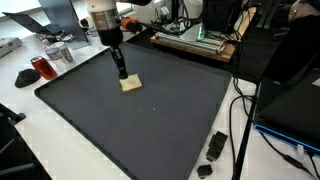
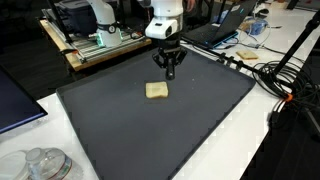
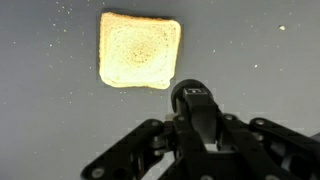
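Note:
A square slice of toast [image 1: 131,84] lies flat on a large dark grey mat [image 1: 150,130]; it also shows in the other exterior view [image 2: 157,91] and in the wrist view [image 3: 140,50]. My gripper [image 1: 121,72] points straight down, just beside the toast and well above the mat, also seen in an exterior view [image 2: 169,72]. In the wrist view the two black fingers [image 3: 195,100] are closed on a dark object between them. The toast lies clear of the fingertips, untouched.
A red object [image 1: 40,68] and glass jars [image 1: 57,50] stand off the mat's edge. Black adapters [image 1: 215,146] and cables [image 1: 240,120] lie near one corner. A wooden board with equipment [image 2: 95,45] is behind. More jars [image 2: 45,165] and cables [image 2: 285,75] flank the mat.

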### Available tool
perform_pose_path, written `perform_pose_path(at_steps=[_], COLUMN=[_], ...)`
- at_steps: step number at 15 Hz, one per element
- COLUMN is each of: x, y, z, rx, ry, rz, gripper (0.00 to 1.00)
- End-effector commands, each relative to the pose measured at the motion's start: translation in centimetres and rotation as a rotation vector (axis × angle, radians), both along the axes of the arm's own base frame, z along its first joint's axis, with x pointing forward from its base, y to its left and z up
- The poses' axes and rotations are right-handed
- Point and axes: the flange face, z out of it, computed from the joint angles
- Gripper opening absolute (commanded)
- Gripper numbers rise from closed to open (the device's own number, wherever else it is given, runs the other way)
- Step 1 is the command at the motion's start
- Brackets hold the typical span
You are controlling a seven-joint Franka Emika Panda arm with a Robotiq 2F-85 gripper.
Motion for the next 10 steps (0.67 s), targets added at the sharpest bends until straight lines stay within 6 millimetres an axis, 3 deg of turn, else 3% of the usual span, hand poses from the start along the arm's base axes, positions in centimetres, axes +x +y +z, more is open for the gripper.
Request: perform_pose_path(at_steps=[1, 2, 3, 6, 10], x=[-0.1, -0.2, -0.2, -0.7, -1.0], y=[0.3, 0.5, 0.5, 1.2, 4.2], z=[-0.1, -0.2, -0.2, 0.7, 1.6], rx=[-0.007, -0.009, -0.01, -0.162, -0.342], ry=[0.001, 0.002, 0.002, 0.002, 0.023], rz=[-0.009, -0.013, -0.014, -0.098, -0.131], gripper=[0.22, 0.22, 0.05, 0.05, 0.05])
